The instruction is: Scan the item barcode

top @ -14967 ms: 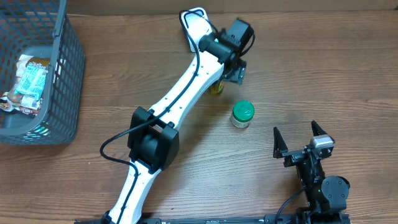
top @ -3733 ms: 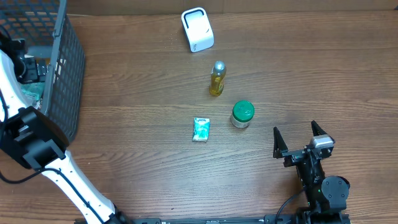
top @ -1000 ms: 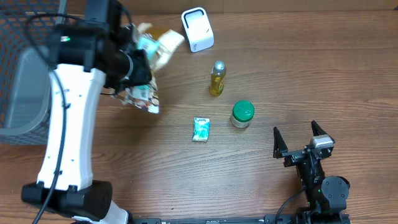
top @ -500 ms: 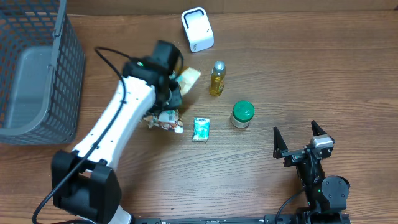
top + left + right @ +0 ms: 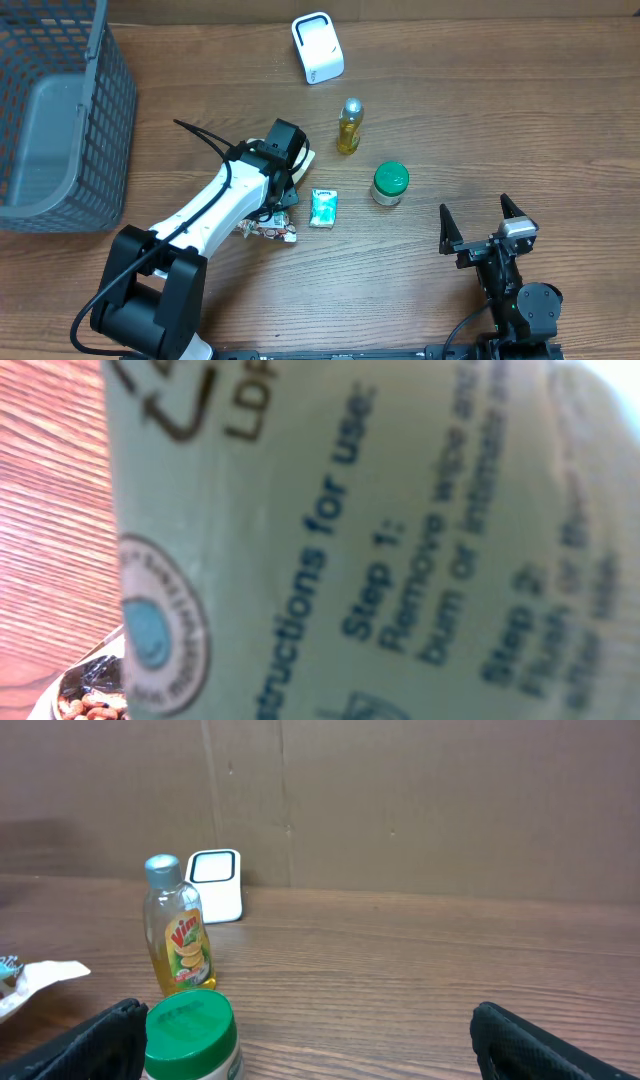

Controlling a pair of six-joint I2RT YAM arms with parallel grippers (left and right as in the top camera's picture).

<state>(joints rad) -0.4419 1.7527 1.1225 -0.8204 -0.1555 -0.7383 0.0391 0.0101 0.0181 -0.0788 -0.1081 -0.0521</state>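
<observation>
Left gripper [image 5: 288, 152]: is clenching on the wipes packet. Its fingers are hiding behind the load in the wrist view.
Wipes packet [image 5: 380, 540]: is riding in that grip with its printed instructions pressing right up to the lens. A few seconds ago the arm was reaching into the basket, and now the packet is hanging over the table [image 5: 520, 110].
Snack bag [image 5: 265, 228]: is lying just behind the gripper, half under the forearm. A second ago it was dangling with the load, and it now seems to be resting on the wood, apparently shed.
Teal sachet [image 5: 323, 207]: is lying just to the gripper's right and a little behind it, not having moved.
Yellow bottle [image 5: 348, 127]: is standing upright near the gripper's right, slightly ahead.
Green-lidded jar [image 5: 390, 184]: is standing farther right, beyond the sachet.
Scanner [image 5: 318, 47]: is sitting well ahead of the gripper. Over the last second the packet has been travelling from the basket side down toward the loose goods.
Basket [image 5: 110, 120]: is standing far to the gripper's left.
Right gripper [image 5: 474, 210]: is resting well to the right with its jaws spread wide, carrying nothing, as before.
Meaning for the task: the move from the basket to the table is probably finishing and a set-down is likely coming. Whether the barcode actually read cannot be told.
</observation>
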